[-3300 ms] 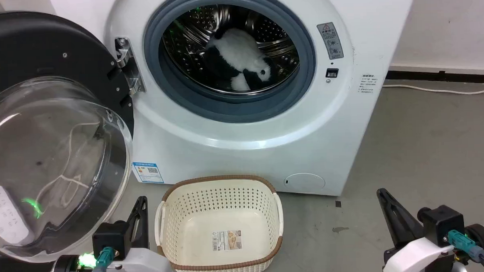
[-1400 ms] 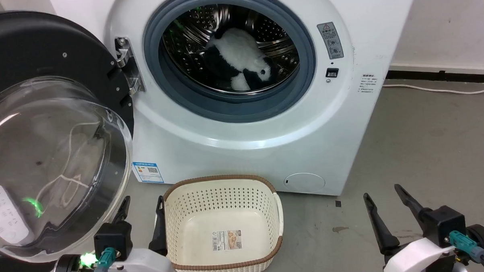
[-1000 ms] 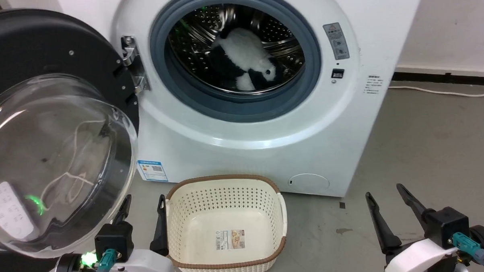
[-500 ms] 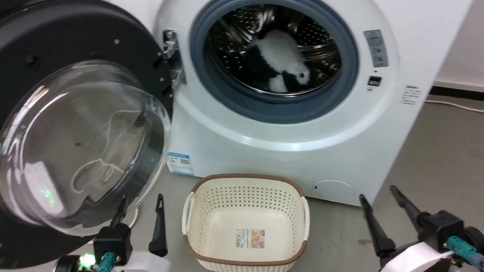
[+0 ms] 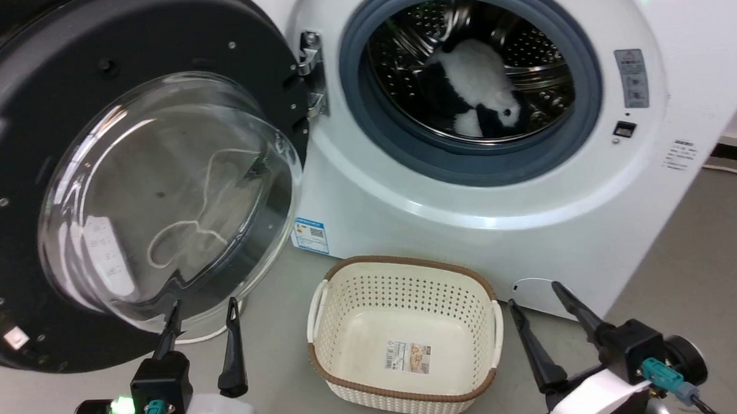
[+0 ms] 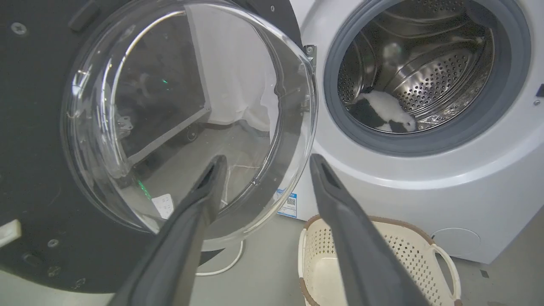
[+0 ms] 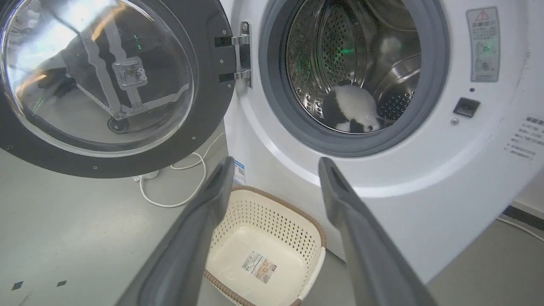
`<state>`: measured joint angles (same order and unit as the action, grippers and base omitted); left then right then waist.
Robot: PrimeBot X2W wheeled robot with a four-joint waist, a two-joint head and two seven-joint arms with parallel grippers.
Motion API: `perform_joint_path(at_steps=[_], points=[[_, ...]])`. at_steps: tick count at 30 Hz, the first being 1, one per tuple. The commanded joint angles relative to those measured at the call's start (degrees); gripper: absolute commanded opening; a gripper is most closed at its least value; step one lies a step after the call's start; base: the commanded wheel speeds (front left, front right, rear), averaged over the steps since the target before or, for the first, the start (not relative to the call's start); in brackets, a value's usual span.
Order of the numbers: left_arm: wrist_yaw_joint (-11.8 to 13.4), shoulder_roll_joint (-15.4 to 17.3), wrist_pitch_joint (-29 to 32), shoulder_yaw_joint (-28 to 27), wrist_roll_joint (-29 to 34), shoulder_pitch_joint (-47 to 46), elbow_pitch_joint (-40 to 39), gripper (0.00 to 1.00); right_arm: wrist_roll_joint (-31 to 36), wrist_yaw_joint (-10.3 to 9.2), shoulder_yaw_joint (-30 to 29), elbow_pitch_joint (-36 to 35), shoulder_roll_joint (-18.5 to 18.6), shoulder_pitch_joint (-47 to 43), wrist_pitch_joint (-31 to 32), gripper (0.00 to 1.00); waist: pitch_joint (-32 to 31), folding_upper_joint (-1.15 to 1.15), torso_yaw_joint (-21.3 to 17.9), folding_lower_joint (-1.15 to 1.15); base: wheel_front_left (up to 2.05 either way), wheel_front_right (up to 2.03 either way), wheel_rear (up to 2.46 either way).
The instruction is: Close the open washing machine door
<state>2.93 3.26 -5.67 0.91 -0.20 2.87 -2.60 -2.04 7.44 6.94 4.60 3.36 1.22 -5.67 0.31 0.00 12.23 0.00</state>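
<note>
- hanging wide open off the left edge of the washing machine (image 5: pixel 443 229), head view: washing machine door (image 5: pixel 166 202) untouched; left gripper (image 5: pixel 203 308) and right gripper (image 5: pixel 534 294) both spread, empty.
- left wrist view: fingers point at its glass, no contact.
- right wrist view: the whole closing swing is left to do.

left gripper (image 5: pixel 203 306): jaws spread wide, empty, fingers upright, just left of the basket (image 5: pixel 401 262) | right gripper (image 5: pixel 534 294): jaws spread wide, empty, fingers leaning left, just right of the basket
</note>
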Motion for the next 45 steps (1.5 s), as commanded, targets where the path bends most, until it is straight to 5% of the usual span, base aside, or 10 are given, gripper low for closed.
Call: perform_joint_path(at_steps=[1,45], points=[[0.35,0.11,-0.58,-0.01,-0.30,1.05,-0.32,1.00,-0.33,0.02,0.62,0.32,0.39,0.74,-0.58,1.00,-0.03,0.00,0.44,0.00,-0.05,-0.05,-0.05],[4.58,0.04,-6.08,0.21,-0.91,4.62,-3.00,1.00,-3.33,0.04,8.56,4.04,1.44,1.52,-6.08,1.00,-0.11,0.00,11.43,0.00,0.00,0.00,0.00]])
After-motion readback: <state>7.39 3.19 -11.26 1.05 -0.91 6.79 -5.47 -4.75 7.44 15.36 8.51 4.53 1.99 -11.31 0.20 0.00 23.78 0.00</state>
